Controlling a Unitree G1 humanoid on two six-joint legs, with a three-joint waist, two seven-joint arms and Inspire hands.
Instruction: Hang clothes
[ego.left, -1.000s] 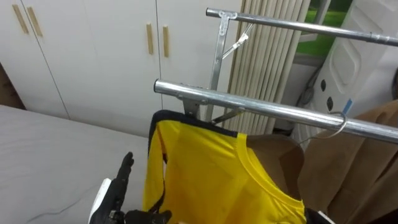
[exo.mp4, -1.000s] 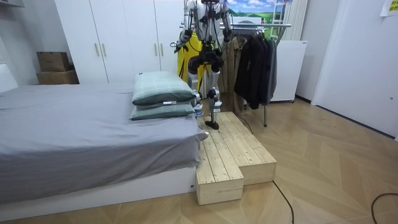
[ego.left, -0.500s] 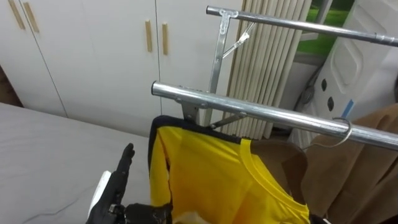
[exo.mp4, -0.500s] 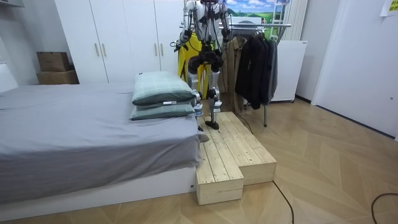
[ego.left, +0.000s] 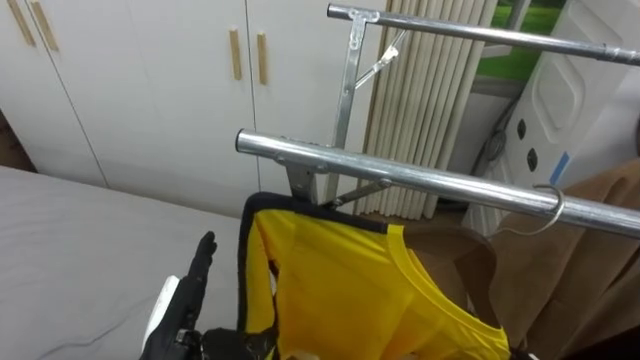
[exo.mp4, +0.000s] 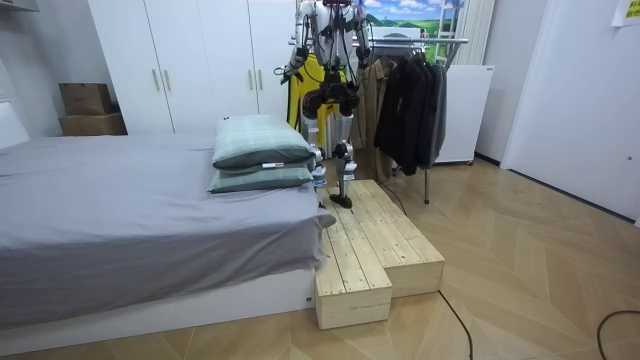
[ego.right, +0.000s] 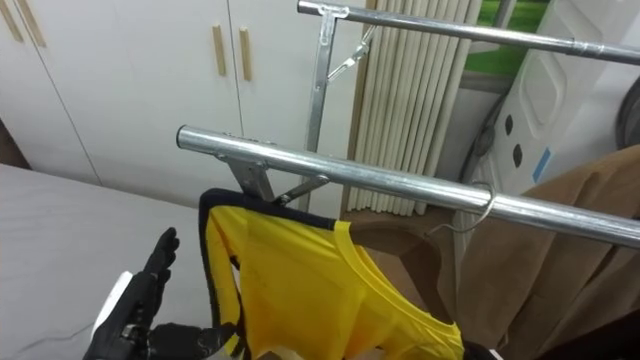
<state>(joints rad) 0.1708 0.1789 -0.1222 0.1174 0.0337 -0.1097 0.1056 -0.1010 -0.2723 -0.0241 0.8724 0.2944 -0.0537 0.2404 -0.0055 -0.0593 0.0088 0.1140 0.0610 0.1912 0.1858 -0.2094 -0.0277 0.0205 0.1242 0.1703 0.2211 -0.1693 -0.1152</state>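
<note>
Sagging slightly lower than second ago: yellow shirt (ego.left: 340, 290), collar now further beneath near rail (ego.left: 420, 180). Left hand (ego.left: 185, 300) beside shirt, fingers straight, wide, marginally higher.

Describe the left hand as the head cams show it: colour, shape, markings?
The left hand is mostly black, with slim, segmented fingers. A white tag sits at its back, towards the wrist. No cables show on it.

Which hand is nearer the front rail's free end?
Left. The left hand, fingers straight, sits below-left of the front rail's end, beside the yellow shirt. The right hand is hidden beyond the shirt's lower right, farther along.
</note>
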